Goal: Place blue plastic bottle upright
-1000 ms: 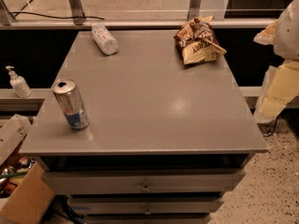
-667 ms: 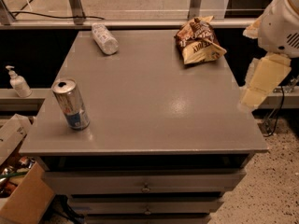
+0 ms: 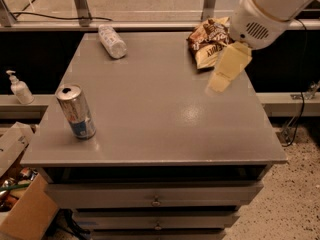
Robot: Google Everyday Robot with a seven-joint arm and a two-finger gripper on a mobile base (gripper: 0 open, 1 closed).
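Jaws above grey tabletop [image 3: 150, 114], right side

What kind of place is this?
Likely a robot test lab: grey drawer cabinet, white pump dispenser bottle, brown cardboard box below; the pale tool hovers over the cabinet's right side.

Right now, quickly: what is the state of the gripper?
Gripper: fully open; it hangs over the table, right side, by the snack bag, apart from the lying blue plastic bottle.

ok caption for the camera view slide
hand hovers over the table at right; blue plastic bottle lies on its side, far left
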